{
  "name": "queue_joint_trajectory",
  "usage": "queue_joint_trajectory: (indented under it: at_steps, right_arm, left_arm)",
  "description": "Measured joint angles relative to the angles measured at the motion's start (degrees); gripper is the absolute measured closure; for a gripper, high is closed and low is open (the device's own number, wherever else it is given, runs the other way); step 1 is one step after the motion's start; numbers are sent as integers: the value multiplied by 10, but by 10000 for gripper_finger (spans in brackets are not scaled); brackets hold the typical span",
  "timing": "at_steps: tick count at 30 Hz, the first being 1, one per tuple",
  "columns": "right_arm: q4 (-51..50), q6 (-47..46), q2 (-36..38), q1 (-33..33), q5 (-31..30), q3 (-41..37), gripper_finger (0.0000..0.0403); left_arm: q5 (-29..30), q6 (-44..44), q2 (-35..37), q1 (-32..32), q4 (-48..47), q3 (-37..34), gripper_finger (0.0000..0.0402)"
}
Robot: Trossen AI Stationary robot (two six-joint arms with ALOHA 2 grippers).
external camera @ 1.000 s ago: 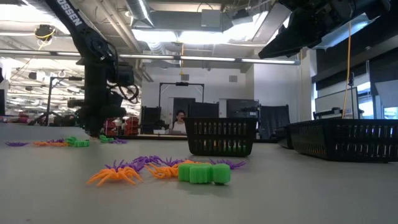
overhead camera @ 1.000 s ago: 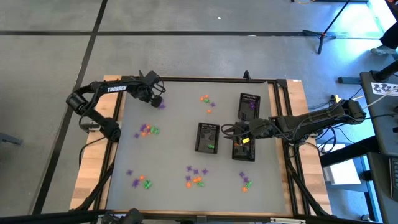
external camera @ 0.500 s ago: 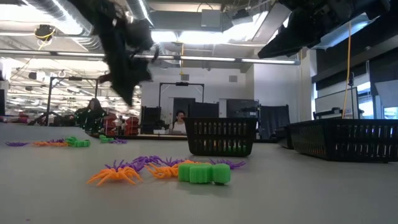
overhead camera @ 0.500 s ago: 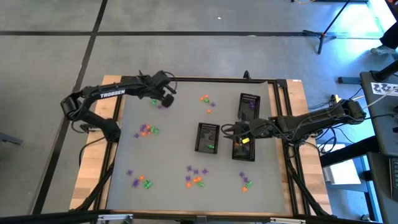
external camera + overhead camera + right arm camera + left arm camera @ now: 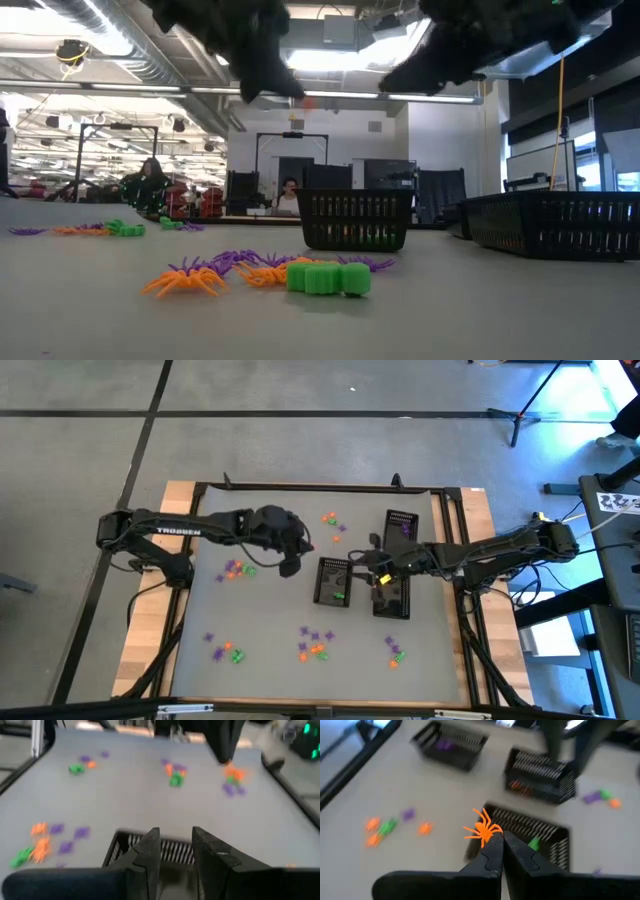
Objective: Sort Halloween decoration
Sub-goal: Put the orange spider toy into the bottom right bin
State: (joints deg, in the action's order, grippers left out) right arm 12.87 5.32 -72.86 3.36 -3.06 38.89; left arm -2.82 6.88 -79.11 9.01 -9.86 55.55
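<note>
A small orange plastic spider trinket (image 5: 482,829) is pinched at the tips of the left gripper (image 5: 502,843), whose two dark fingers are pressed together on it. Just ahead of these fingertips lies a black rectangular mesh basket (image 5: 555,837) in which a green piece (image 5: 534,842) is seen. Farther ahead stands a second black mesh basket (image 5: 540,776) with orange pieces inside, and beyond it, off to one side, a third black mesh basket (image 5: 451,745) holding purple ones. A loose cluster of orange, green and purple trinkets (image 5: 389,825) lies on the grey tabletop (image 5: 420,790) beside the left gripper (the pieces are too blurred to identify singly).

In the high view the left gripper (image 5: 290,550) is seen over the table's middle, close beside the nearest basket (image 5: 333,581). The right gripper (image 5: 365,559) is held near it, between that basket and the second one (image 5: 392,595); its fingers (image 5: 214,855) are spread apart with nothing between them, and a basket rim (image 5: 122,839) lies directly below them.

Further trinket clusters are scattered around both grippers: one behind the left gripper (image 5: 238,569), one ahead of it (image 5: 333,523), and three along the near edge (image 5: 226,652) (image 5: 315,643) (image 5: 394,652). In the low view, orange and purple spiders beside a green piece (image 5: 325,277) lie in the foreground.
</note>
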Motion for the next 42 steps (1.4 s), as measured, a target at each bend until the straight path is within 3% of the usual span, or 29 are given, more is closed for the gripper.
queue_joint_trajectory:
  at_steps: [10, 20, 24, 42]
  right_arm:
    - [163, 57, -86, -50, 79, 0, 289]
    - [247, 56, -126, -49, 102, 0, 202]
    - [270, 56, -126, -49, 102, 0, 185]
    - [282, 53, -126, -49, 103, 2, 190]
  left_arm:
    - [6, 0, 0, -66, 44, 0, 401]
    - [19, 1, 0, -85, 58, 0, 401]
    - [19, 1, 0, -89, 64, -1, 401]
    - [22, 1, 0, -88, 91, -1, 401]
